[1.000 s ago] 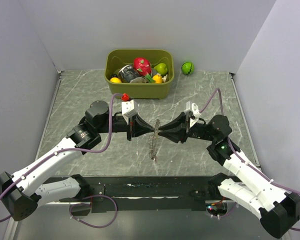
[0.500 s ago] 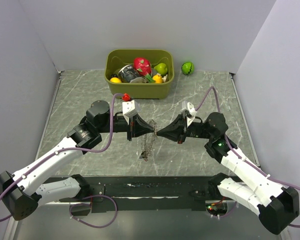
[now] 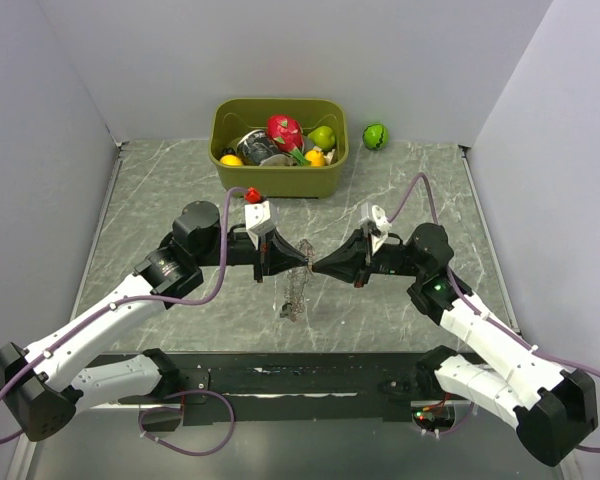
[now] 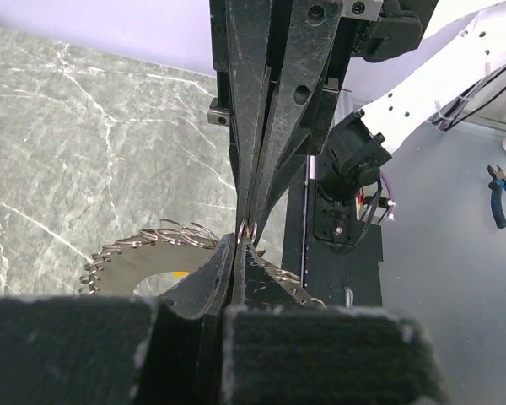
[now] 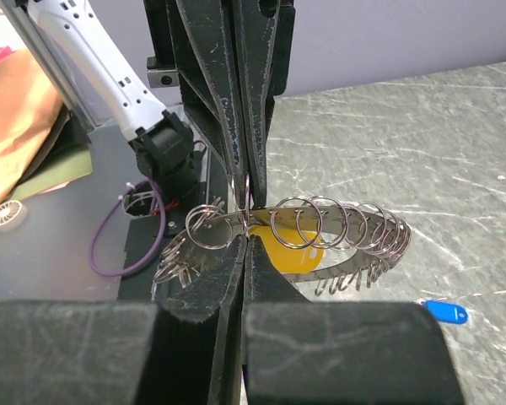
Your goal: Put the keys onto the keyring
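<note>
The left gripper (image 3: 306, 261) and right gripper (image 3: 319, 267), jaws pressed together, pinch the keyring (image 3: 294, 292) from opposite sides above the table (image 3: 160, 200), while the blue key (image 5: 445, 312) lies loose, so threading evidently remains to be done.

Overhead; opposed wrist close-ups sharing keyring (image 5: 354, 228)

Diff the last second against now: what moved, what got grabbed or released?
The right gripper slid slightly toward the left gripper and closed on the keyring. The keyring swung from hanging edge-on to tilted, with its lower end shifted toward the left arm. The left gripper stayed clamped on the keyring. The green bin and its toy fruit did not move.
</note>
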{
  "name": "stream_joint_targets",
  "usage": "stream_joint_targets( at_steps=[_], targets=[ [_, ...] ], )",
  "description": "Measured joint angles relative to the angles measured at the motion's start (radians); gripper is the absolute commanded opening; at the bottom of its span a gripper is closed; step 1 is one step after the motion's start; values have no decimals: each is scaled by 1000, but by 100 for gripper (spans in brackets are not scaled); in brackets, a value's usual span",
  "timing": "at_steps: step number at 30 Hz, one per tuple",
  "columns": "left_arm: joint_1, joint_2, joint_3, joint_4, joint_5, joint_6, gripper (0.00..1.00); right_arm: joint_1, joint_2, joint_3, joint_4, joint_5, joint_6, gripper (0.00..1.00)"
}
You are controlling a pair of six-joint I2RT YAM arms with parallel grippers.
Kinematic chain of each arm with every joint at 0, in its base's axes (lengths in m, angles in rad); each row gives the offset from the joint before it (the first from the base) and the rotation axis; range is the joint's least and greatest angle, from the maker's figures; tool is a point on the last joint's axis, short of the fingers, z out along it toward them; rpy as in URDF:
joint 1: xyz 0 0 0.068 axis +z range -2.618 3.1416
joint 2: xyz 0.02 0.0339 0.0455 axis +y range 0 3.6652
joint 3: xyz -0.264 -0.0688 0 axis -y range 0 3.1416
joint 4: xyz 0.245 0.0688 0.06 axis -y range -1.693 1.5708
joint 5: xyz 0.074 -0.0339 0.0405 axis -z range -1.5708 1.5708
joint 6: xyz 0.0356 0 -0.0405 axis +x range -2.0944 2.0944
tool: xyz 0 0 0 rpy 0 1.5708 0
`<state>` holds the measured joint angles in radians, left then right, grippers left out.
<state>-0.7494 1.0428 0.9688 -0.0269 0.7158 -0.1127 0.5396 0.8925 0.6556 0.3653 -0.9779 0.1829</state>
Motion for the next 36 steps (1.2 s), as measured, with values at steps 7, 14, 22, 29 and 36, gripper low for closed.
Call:
stream_joint_targets(
  at_steps=[7,14,22,29,36],
  targets=[
    [0,0,0,-7,-2,0,1,0,10,1,-9,1,-29,0],
    [2,0,0,-5,1,-1,1,0,13,13,-34,20,-49,22],
    [2,-1,0,24,27,-5,1,1,-42,11,-69,113,-63,47],
    [2,-1,0,23,39,-4,1,1,-145,11,-74,218,-38,60],
    [2,-1,0,23,39,-3,1,-5,-134,17,-115,302,15,61]
  ],
)
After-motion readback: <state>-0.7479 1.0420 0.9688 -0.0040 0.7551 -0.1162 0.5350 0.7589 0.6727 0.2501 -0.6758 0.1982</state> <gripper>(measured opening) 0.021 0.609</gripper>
